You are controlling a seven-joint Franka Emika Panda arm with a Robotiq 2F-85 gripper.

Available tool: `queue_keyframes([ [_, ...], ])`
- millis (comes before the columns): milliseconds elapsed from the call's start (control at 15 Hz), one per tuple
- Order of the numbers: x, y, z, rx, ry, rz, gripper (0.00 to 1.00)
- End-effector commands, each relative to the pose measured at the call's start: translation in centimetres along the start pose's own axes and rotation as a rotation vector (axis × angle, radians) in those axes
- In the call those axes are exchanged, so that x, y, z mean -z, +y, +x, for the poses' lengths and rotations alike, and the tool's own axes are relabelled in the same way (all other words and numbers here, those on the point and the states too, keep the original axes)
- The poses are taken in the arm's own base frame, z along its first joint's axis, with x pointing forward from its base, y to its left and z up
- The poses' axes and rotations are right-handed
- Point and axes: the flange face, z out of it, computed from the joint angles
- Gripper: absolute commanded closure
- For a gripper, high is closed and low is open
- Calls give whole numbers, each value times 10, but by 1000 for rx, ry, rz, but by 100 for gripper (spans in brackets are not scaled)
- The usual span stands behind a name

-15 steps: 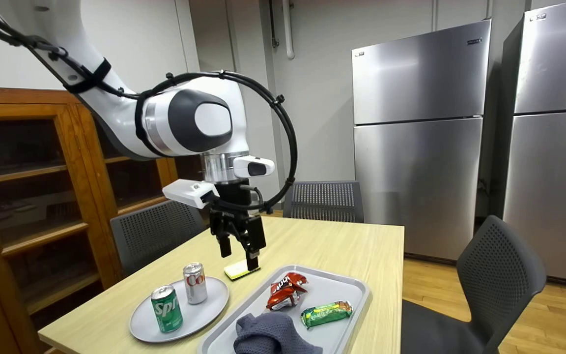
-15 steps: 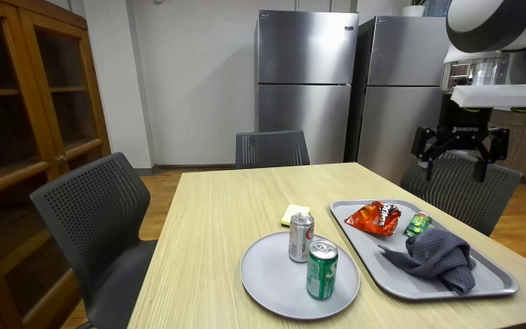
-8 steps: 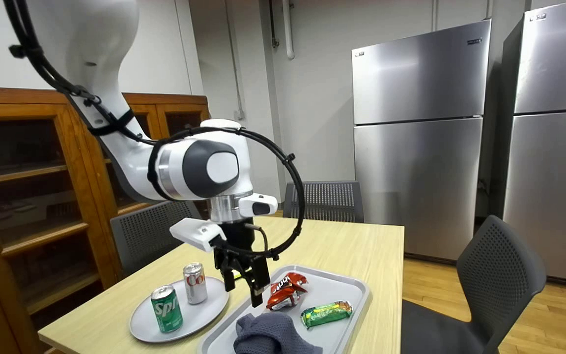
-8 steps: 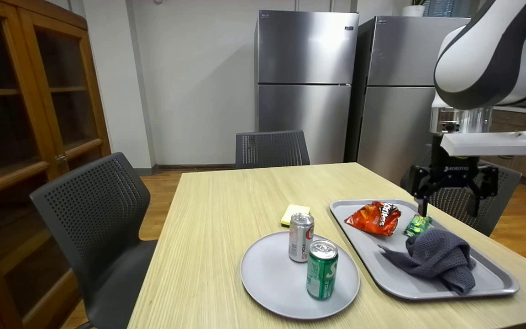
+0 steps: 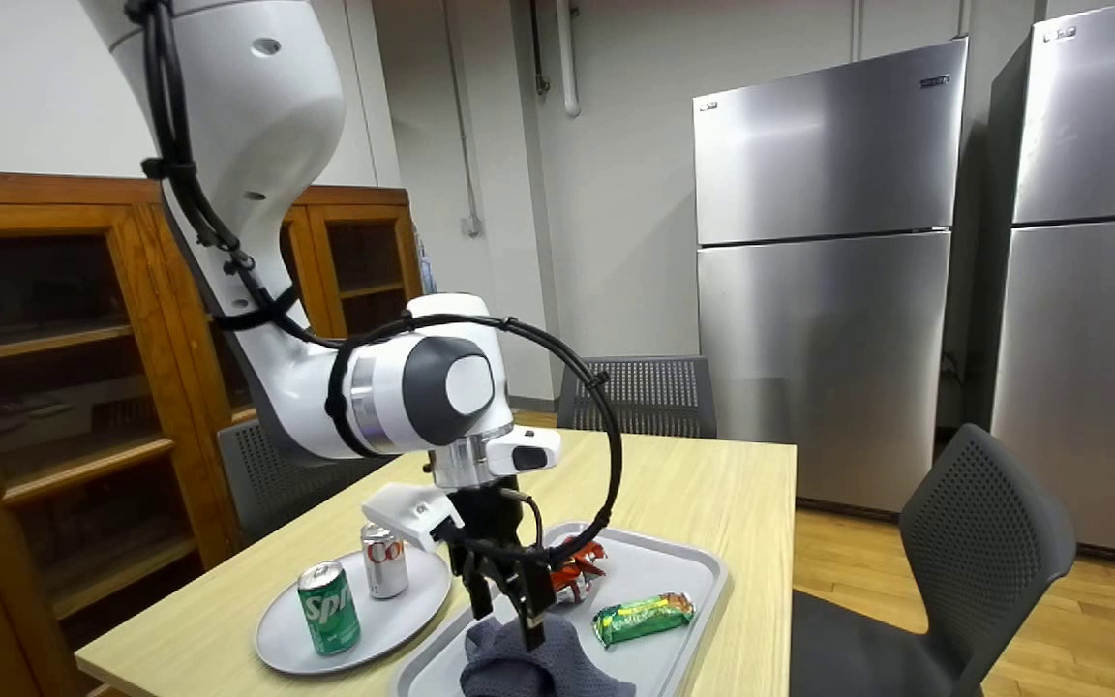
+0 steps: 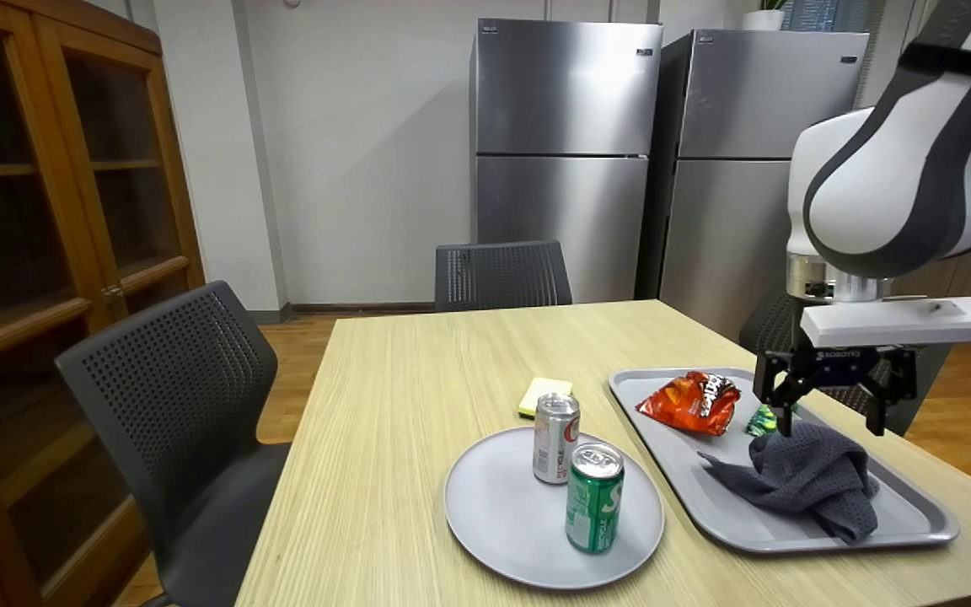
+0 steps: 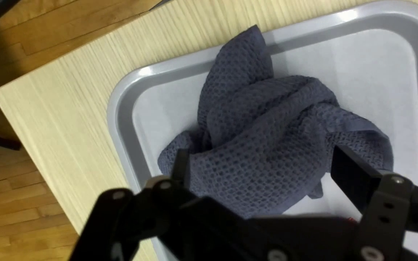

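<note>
Gripper [image 6: 829, 429], black and two-fingered, stands spread wide and holding nothing above a crumpled slate-grey waffle-weave cloth [image 7: 267, 132]; whether a fingertip brushes the fabric we cannot tell. The cloth lies toward one short edge of a light-grey rectangular tray [image 7: 376, 72], a tip lapping that rim. We judge it light, limp, hard to break and not slippery, best pinched at the raised folds across its middle, where the fabric bunches thickest. Farther along the tray we see a crinkled, shiny red chip bag [image 6: 689, 405] toward one long edge and a glossy green-wrapped bar [image 5: 644, 620] toward the other. Beside the tray, a smooth, matte grey round plate [image 6: 494, 514] carries a silver cylindrical can [image 6: 555, 440] and a green cylindrical can [image 6: 593, 506], both upright; just past the plate's rim lies a flat yellow sponge [image 6: 545, 390], all on a pale wood-grain table [image 6: 401, 405].
</note>
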Motion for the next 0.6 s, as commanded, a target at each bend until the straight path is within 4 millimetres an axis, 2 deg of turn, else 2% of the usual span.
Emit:
queue_keyframes([
  [0, -14, -4, 8, -22, 7, -30, 0],
  [533, -47, -16, 14, -2, 18, -56, 0],
])
